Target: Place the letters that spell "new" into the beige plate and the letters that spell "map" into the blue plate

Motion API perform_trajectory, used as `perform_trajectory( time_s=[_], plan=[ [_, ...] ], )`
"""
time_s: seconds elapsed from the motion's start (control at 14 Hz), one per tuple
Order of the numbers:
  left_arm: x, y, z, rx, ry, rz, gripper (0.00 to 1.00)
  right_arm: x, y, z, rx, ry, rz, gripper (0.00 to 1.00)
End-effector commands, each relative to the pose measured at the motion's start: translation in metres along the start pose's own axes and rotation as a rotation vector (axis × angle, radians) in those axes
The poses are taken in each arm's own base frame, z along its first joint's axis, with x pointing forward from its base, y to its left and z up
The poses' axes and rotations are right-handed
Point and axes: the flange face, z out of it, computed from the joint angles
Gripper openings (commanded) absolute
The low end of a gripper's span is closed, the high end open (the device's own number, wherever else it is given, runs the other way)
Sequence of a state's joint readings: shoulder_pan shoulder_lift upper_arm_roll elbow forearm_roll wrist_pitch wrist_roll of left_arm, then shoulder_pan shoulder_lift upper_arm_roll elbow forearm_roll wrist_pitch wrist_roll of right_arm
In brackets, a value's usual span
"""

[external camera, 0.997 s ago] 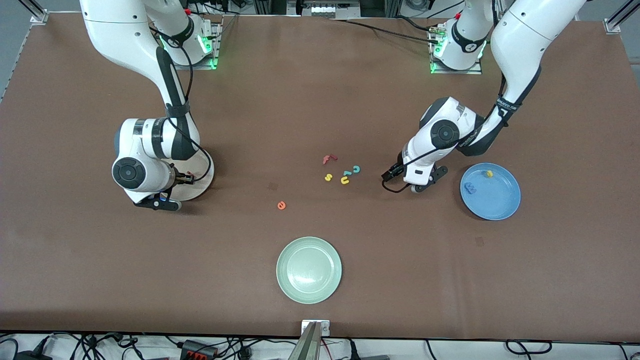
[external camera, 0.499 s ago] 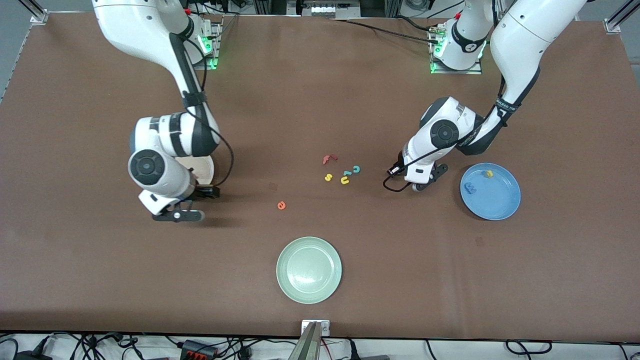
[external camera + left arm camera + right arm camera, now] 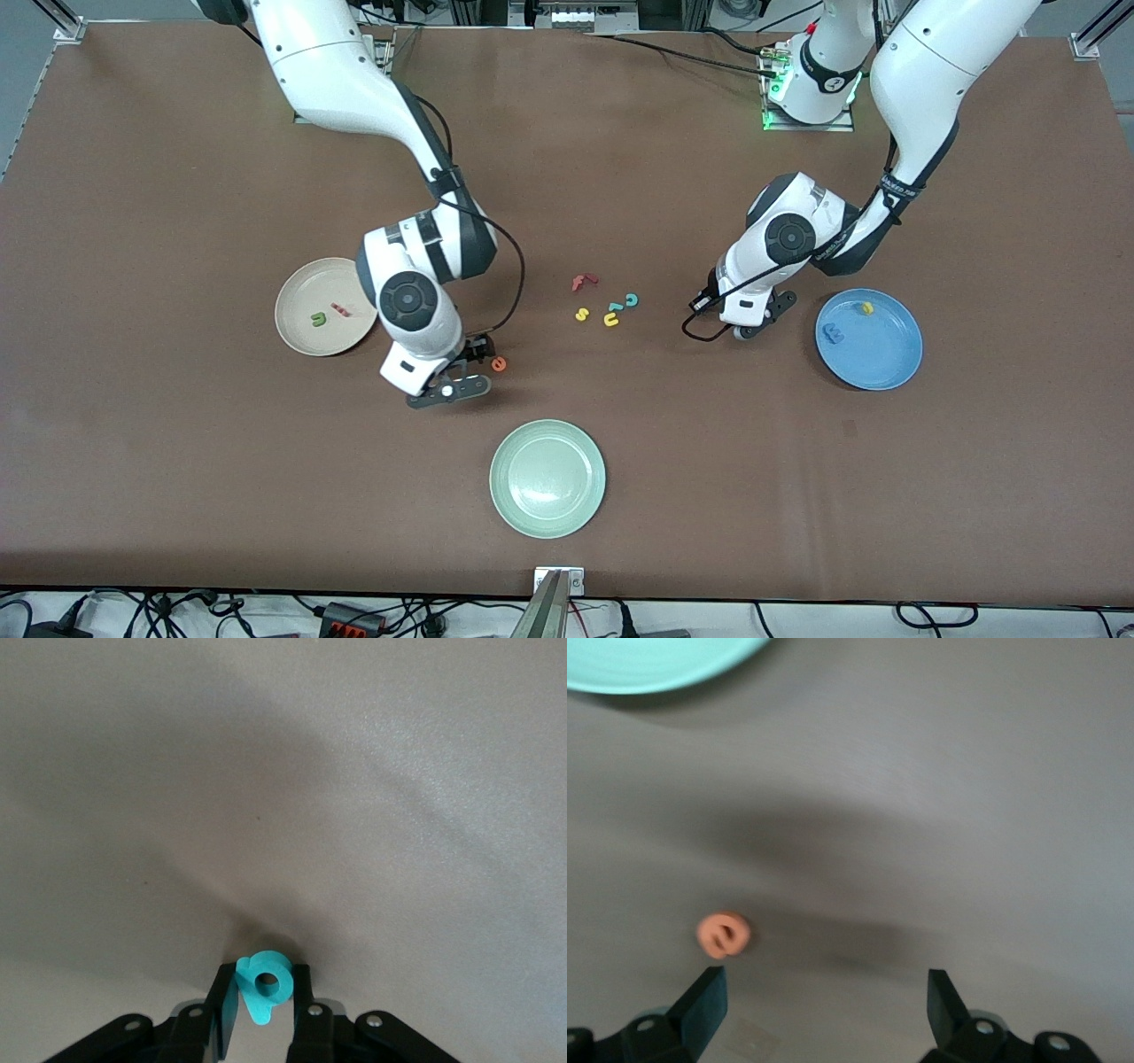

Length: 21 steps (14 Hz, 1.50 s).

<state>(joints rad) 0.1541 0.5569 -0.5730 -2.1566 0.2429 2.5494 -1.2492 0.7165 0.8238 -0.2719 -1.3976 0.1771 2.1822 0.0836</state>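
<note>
The teal p [image 3: 264, 985] is pinched between the fingers of my left gripper [image 3: 264, 1003], which is shut on it low at the table [image 3: 747, 330], between the loose letters and the blue plate [image 3: 881, 359]. That plate holds the blue m [image 3: 833, 332] and the yellow a [image 3: 867, 307]. My right gripper [image 3: 468, 369] stands open right beside the orange e [image 3: 499, 363]; in the right wrist view the orange e [image 3: 724, 934] lies just off one fingertip [image 3: 702, 1001]. The beige plate [image 3: 299, 299] holds the green n [image 3: 317, 319] and the pinkish-red w [image 3: 339, 309].
A loose cluster lies mid-table: a red f [image 3: 583, 282], a yellow s [image 3: 581, 314], a yellow u [image 3: 610, 320], a teal c [image 3: 632, 299] and a teal l [image 3: 615, 307]. A pale green plate [image 3: 547, 478] sits nearer the front camera.
My right arm swung from over the beige plate to the orange e, its gripper opening and leaving the w in the plate. My left gripper closed on the teal p.
</note>
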Motion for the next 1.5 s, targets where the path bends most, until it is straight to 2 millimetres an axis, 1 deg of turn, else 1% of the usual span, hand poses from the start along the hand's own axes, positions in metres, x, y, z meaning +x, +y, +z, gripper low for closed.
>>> perform_trajectory(
  time_s=[0.0,0.07,0.14,0.21,0.28,0.36,0.43,0.57,0.64,0.71,0.78,0.85,0.93,1.0,1.07,1.14,1.21,1.35,1.42],
  plan=[
    [0.001,-0.004,-0.005,0.043,0.046,0.04,0.16,0.008,-0.015,0.005,0.003,0.025,-0.173,1.0],
    [0.001,-0.007,-0.008,0.091,0.064,0.076,0.16,0.008,-0.015,0.005,0.004,0.025,-0.225,1.0],
    [0.006,-0.004,-0.02,0.119,0.093,0.109,0.16,0.006,-0.019,0.009,0.009,0.021,-0.278,1.0],
    [0.008,-0.003,-0.027,0.155,0.093,0.129,0.16,0.004,-0.026,0.015,0.015,0.014,-0.35,1.0],
    [0.013,-0.001,-0.041,0.197,0.097,0.169,0.16,0.003,-0.03,0.022,0.017,0.008,-0.407,1.0],
    [0.023,-0.001,-0.055,0.253,0.088,0.214,0.16,0.003,-0.034,0.023,0.025,0.019,-0.434,0.98],
    [0.032,-0.001,-0.071,0.3,0.077,0.268,0.16,0.002,-0.046,0.023,0.04,0.035,-0.452,0.9],
    [0.063,-0.008,-0.101,0.358,0.038,0.366,0.16,0.003,-0.049,0.025,0.041,0.051,-0.455,0.83],
    [0.081,-0.015,-0.113,0.37,0.015,0.428,0.16,0.003,-0.049,0.028,0.039,0.053,-0.456,0.8],
    [0.096,-0.026,-0.117,0.372,0.0,0.484,0.16,0.004,-0.049,0.03,0.036,0.062,-0.457,0.74],
    [0.117,-0.041,-0.122,0.382,0.004,0.55,0.16,0.005,-0.049,0.032,0.032,0.074,-0.459,0.72],
    [0.137,-0.057,-0.125,0.403,0.017,0.605,0.16,0.006,-0.047,0.034,0.03,0.088,-0.456,0.72],
    [0.158,-0.074,-0.125,0.421,0.015,0.673,0.16,0.007,-0.045,0.038,0.029,0.093,-0.451,0.71],
    [0.174,-0.085,-0.124,0.406,0.019,0.727,0.16,0.008,-0.045,0.04,0.028,0.101,-0.448,0.71],
    [0.192,-0.1,-0.119,0.376,0.014,0.775,0.16,0.007,-0.048,0.043,0.031,0.103,-0.447,0.69],
    [0.209,-0.116,-0.115,0.35,0.007,0.808,0.16,0.007,-0.049,0.043,0.033,0.103,-0.449,0.68],
    [0.222,-0.129,-0.108,0.326,-0.004,0.839,0.16,0.007,-0.047,0.043,0.035,0.099,-0.445,0.64],
    [0.231,-0.141,-0.095,0.307,-0.027,0.845,0.18,0.007,-0.046,0.041,0.043,0.096,-0.434,0.6],
    [0.229,-0.146,-0.088,0.308,-0.043,0.844,0.18,0.006,-0.046,0.041,0.059,0.088,-0.421,0.6]
  ],
)
